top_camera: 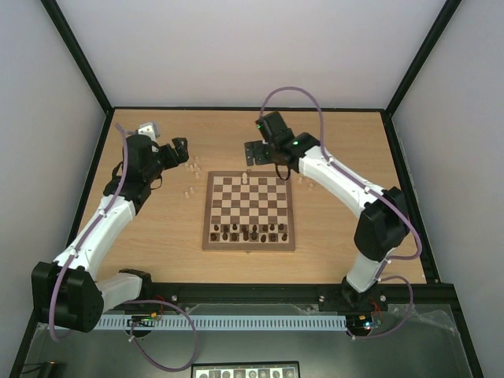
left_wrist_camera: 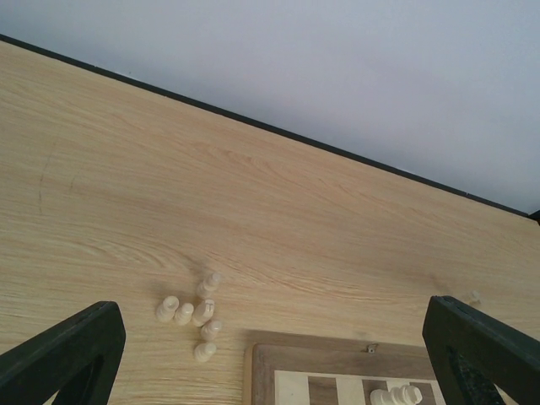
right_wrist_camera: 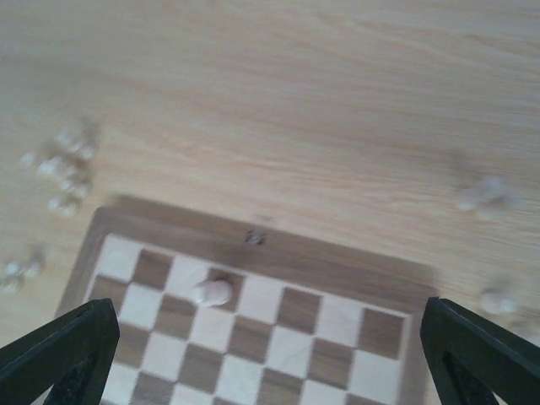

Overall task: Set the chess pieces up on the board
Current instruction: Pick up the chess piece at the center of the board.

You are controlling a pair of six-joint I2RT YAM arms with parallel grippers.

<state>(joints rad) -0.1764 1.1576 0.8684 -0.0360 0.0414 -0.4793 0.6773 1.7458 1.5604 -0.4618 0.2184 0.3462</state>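
Note:
The board (top_camera: pixel 211 236) lies at the middle of the table. One pale chess piece (top_camera: pixel 246 179) stands on its far row; in the right wrist view the same piece (right_wrist_camera: pixel 211 292) sits on a dark square. My right gripper (top_camera: pixel 253 161) hovers over the board's far edge, open and empty, and its fingers (right_wrist_camera: pixel 63 350) frame the board (right_wrist_camera: pixel 337 274). Several loose pale chess pieces (left_wrist_camera: pixel 192 312) lie off the board's far left corner. My left gripper (top_camera: pixel 183 150) hangs above them, open and empty, its fingers (left_wrist_camera: pixel 67 354) spread wide.
Dark brown chessmen (top_camera: pixel 252 231) fill the board's two near rows. More pale pieces (top_camera: pixel 305 183) lie right of the board, blurred in the right wrist view (right_wrist_camera: pixel 485 194). A black frame edge (left_wrist_camera: pixel 253 122) borders the table's far side.

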